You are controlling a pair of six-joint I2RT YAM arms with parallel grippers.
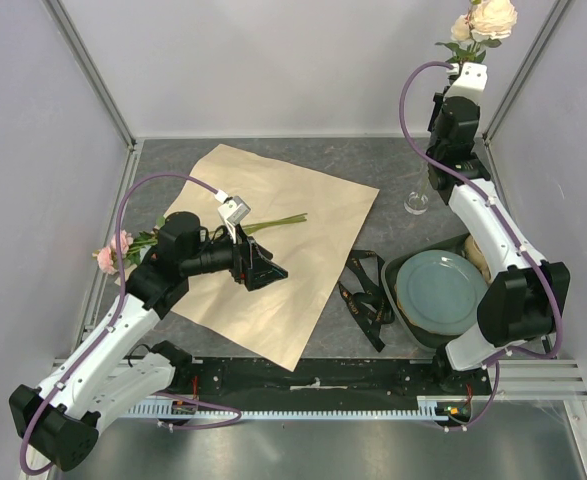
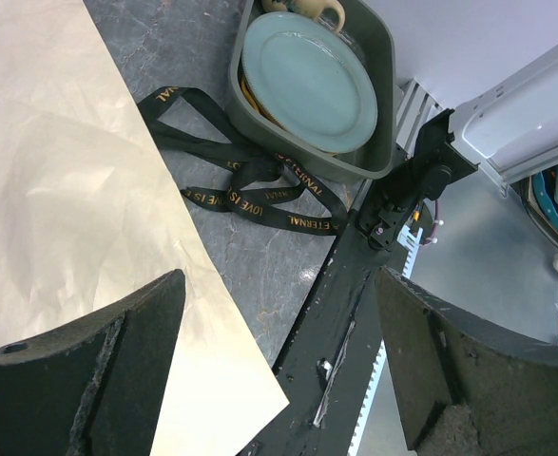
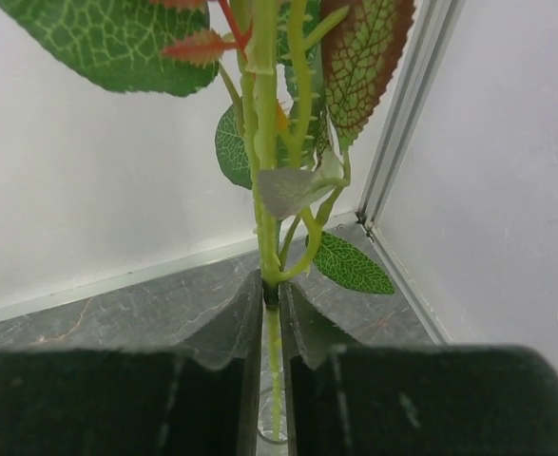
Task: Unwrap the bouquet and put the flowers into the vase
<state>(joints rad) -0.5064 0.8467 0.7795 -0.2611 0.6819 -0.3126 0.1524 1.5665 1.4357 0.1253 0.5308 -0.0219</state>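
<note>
My right gripper (image 1: 470, 66) is raised high at the back right, shut on the green stem of a cream-pink flower (image 1: 493, 18). In the right wrist view the gripper (image 3: 272, 294) pinches the stem (image 3: 264, 190) at a node, and the stem's lower end hangs down into the vase's round rim (image 3: 274, 432). The small clear vase (image 1: 416, 203) stands on the table below. Other flowers (image 1: 113, 250) lie at the left edge of the spread kraft paper (image 1: 313, 260), stems (image 1: 273, 222) across it. My left gripper (image 1: 260, 266) hovers open over the paper (image 2: 50, 190), holding nothing (image 2: 280, 275).
The black ribbon (image 1: 368, 295) with gold lettering (image 2: 240, 180) lies loose between the paper and a dark tub (image 1: 398, 270). The tub holds a pale green plate (image 1: 441, 290) and a beige mug (image 1: 478, 255). Frame walls close in on the back and sides.
</note>
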